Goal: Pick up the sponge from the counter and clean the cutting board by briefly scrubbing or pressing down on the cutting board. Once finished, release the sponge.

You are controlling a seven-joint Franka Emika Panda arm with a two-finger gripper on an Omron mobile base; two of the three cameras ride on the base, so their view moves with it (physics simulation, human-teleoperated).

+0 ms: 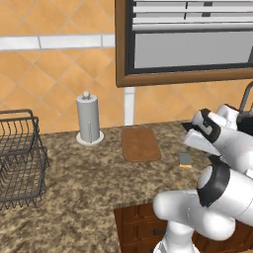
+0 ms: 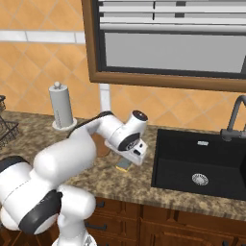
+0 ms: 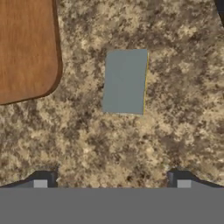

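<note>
Speckled bench [image 1: 79, 183] across the lower frame. Cutting board [image 3: 24, 48] cut off at upper left of hand view, largely hidden behind the arm in right base view. Sponge [image 3: 125, 81] lying free at centre, beside the board, untouched. Hand [image 3: 112, 178] above, fingers spread apart, tips barely visible at bottom.

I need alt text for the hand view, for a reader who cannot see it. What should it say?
Looking down along the open gripper, a small grey-green sponge with a yellow edge lies flat on the speckled granite counter, ahead of the two dark fingertips and untouched. The rounded corner of the brown wooden cutting board fills the upper left, apart from the sponge.
</note>
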